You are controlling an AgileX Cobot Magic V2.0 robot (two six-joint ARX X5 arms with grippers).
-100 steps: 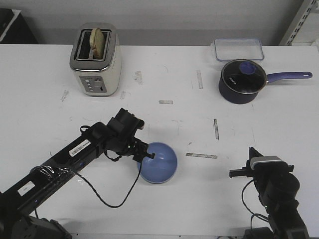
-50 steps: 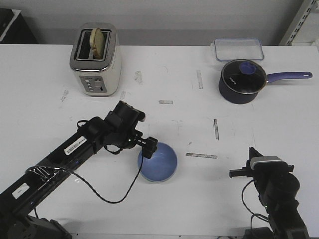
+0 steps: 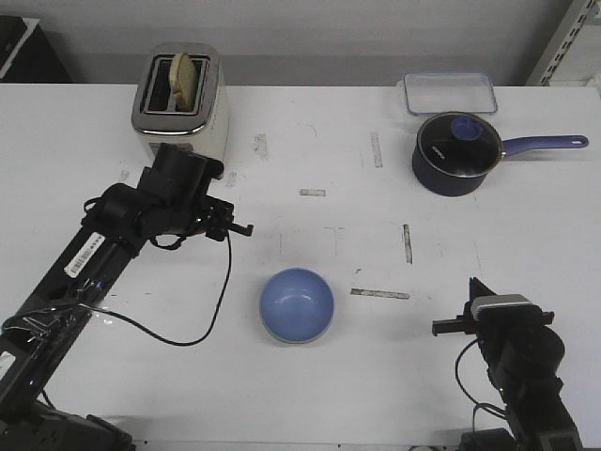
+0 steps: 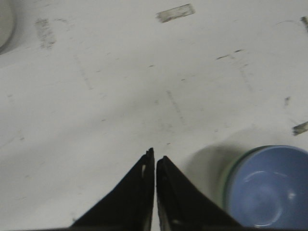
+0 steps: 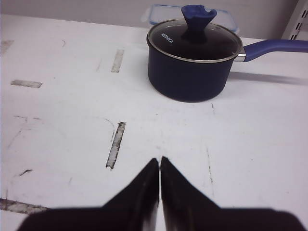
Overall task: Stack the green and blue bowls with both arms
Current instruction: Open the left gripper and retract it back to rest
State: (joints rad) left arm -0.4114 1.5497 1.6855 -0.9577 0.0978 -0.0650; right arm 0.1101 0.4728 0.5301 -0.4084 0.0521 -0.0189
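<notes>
Your blue bowl (image 3: 297, 303) sits upright near the middle of the white table (image 3: 310, 141), a smooth periwinkle round with a pale highlight on its inner wall. In the left wrist view a thin mint-green rim (image 4: 225, 177) shows around the outer edge of the blue bowl (image 4: 267, 188), so the green bowl lies nested under it; from the front you see only blue. Nothing touches the stack.

Your left gripper (image 3: 246, 228) hangs over bare table in front of the toaster (image 3: 181, 111), apart from the bowls, and its fingers (image 4: 142, 190) are pressed together with only a hairline gap and nothing between them. Your right gripper (image 5: 159, 166) is low at the near right corner of the table, its black fingers likewise closed and empty, pointing toward the dark blue saucepan (image 5: 193, 59) with its glass lid and long handle.

The tabletop is white and scuffed, marked with short strips of worn grey tape (image 3: 379, 294) and faint pencil-like lines. At the far edge you have a cream toaster with a slice of bread in its slot, and on the far right a clear food container (image 3: 450, 93) with a blue-rimmed lid just behind the saucepan. A grey wall runs behind the table.
</notes>
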